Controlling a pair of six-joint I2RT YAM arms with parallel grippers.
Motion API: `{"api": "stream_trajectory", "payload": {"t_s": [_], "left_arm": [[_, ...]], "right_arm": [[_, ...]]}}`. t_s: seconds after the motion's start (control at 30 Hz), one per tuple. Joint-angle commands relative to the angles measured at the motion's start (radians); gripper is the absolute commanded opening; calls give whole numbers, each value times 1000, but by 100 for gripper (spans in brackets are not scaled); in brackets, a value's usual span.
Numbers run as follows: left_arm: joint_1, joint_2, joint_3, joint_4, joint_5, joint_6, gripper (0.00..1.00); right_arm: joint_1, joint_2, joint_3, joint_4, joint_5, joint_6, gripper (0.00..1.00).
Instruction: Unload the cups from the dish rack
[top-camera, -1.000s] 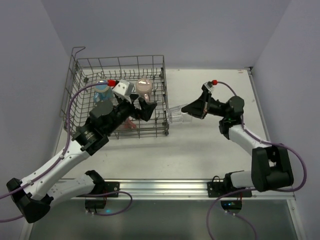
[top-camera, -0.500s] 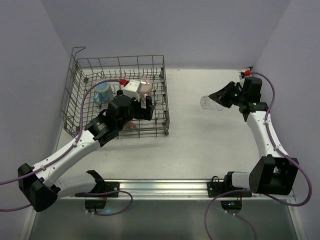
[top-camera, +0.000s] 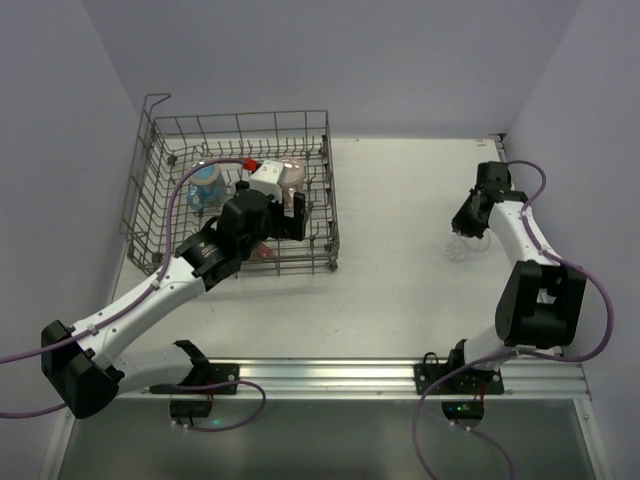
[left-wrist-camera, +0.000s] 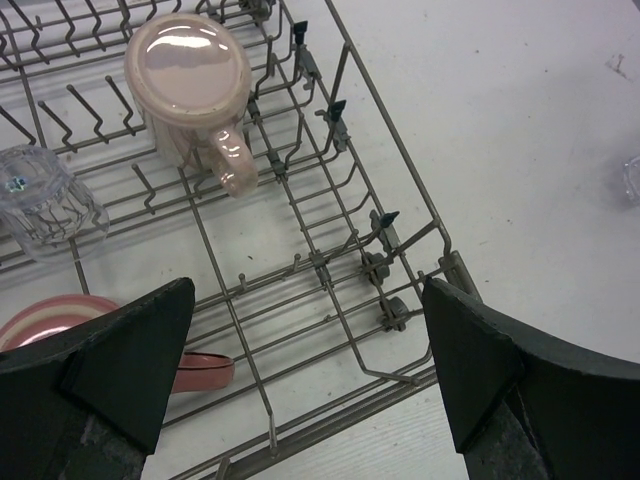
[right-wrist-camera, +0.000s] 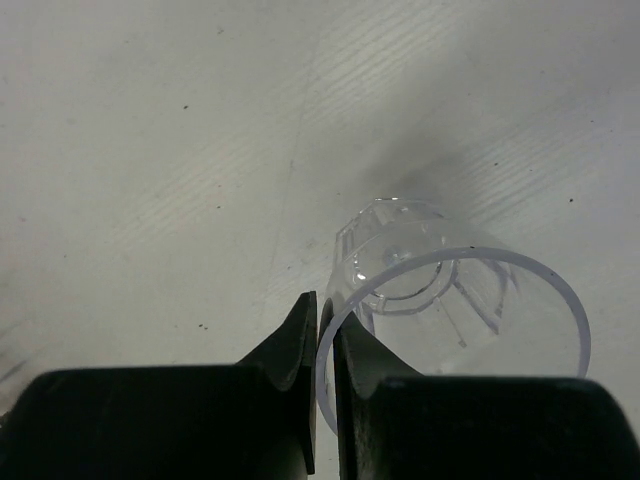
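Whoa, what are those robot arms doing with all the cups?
They are taking cups out of the wire dish rack. The right gripper is pinched shut on the rim of a clear tumbler, holding it upright low over the table, well away from the rack. I cannot tell if it touches down. The left gripper hangs wide open above the rack, near an upside-down pink mug. That mug and a clear cup are not yet unloaded.

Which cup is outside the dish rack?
The clear glass tumbler, pinched by its rim in the right gripper, far right of the dish rack; the pale pink mug and the rest sit inside it.
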Motion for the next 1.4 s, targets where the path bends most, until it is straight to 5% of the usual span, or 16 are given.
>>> {"api": "stream_trajectory", "payload": {"t_s": [0.0,0.67,0.9,1.13,1.37], "left_arm": [[-1,-3,45,-9,-35,-7,100],[2,1,55,-44,-50,-1,100],[5,18,79,-146,-153,-54,100],[26,70,148,-342,-351,-179,100],[58,81,188,-411,-369,-225,100]], "right_arm": [[-3,31,82,-31,125,-39,0],[38,198,128,-91,260,-57,0],[64,214,130,-104,277,-54,15],[90,172,117,-117,294,-50,46],[138,93,111,-149,326,-37,56]]}}
